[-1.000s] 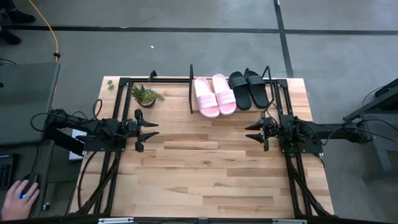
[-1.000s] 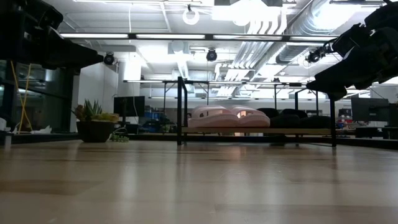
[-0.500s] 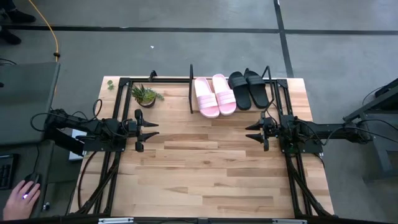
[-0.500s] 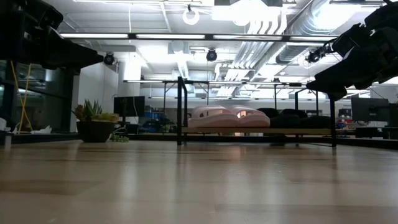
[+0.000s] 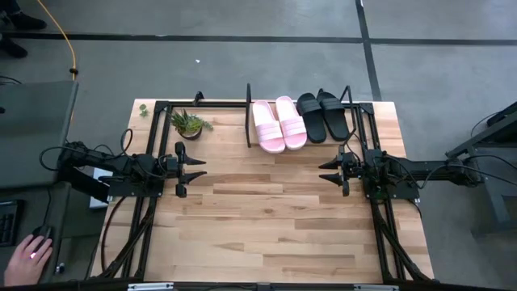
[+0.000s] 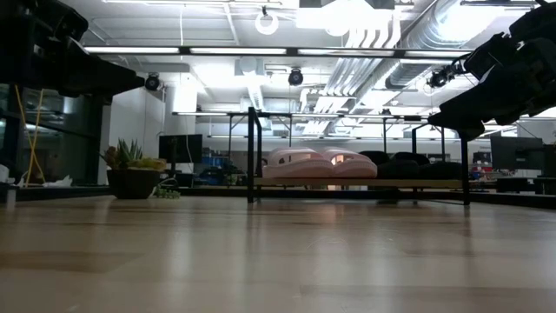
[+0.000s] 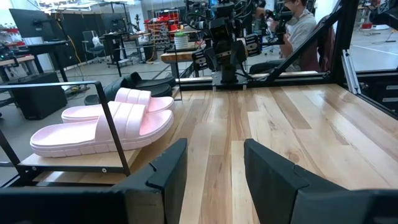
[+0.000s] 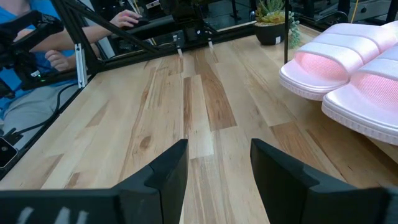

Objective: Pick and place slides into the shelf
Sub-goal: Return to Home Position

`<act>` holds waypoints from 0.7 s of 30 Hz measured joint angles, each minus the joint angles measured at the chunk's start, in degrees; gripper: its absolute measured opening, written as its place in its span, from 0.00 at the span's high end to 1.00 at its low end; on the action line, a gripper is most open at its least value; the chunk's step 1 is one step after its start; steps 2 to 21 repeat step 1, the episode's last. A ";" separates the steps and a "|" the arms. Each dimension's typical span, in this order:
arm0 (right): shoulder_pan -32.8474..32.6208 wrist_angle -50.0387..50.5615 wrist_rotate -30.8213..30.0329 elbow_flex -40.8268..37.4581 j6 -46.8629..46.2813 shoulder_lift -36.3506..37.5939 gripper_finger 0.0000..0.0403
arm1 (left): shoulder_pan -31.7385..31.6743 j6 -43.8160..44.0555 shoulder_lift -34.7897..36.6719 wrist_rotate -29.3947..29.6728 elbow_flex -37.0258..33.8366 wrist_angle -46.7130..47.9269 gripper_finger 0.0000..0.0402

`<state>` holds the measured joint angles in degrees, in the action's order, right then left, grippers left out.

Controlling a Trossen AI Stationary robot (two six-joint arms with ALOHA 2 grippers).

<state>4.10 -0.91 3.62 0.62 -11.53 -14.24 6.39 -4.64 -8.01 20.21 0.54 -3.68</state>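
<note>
Slides fill the shelf (image 5: pixel 248 121), which stands along the back edge of the desk (image 5: pixel 266 218) and runs from about the middle of that edge to the back right corner. All four lie flat on its light board, side by side in one row. One pink slide (image 5: pixel 268 127) lies at the shelf's left end, the second pink slide (image 5: pixel 291 121) lies against it, then comes one black slide (image 5: pixel 309 118), and the other black slide (image 5: pixel 334 114) lies at the right end, nearest the corner.

Neither arm holds anything. The left gripper (image 5: pixel 202 168) hangs over the desk just inside its left edge, about halfway along that edge, pointing toward the middle. Its two fingers are spread, with bare wood showing between them in the left wrist view. The right gripper (image 5: pixel 322 172) hangs just inside the right edge, facing the left one across the desk, and its fingers are likewise parted and empty. The left gripper is well apart from the shelf; the right one is close in front of the shelf's right end.

A small potted plant (image 5: pixel 188 124) stands near the back left corner. Beyond the left edge, a person's hand (image 5: pixel 24 257) rests on a mouse.
</note>
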 joint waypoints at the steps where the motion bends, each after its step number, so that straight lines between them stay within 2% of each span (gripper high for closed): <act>1: -0.02 0.02 0.02 0.00 0.00 0.00 0.59 | 0.00 0.01 0.00 -0.02 0.00 0.00 0.64; 21: -0.02 0.02 0.02 0.00 0.00 0.00 0.59 | 0.00 0.01 0.00 -0.02 0.00 0.00 0.64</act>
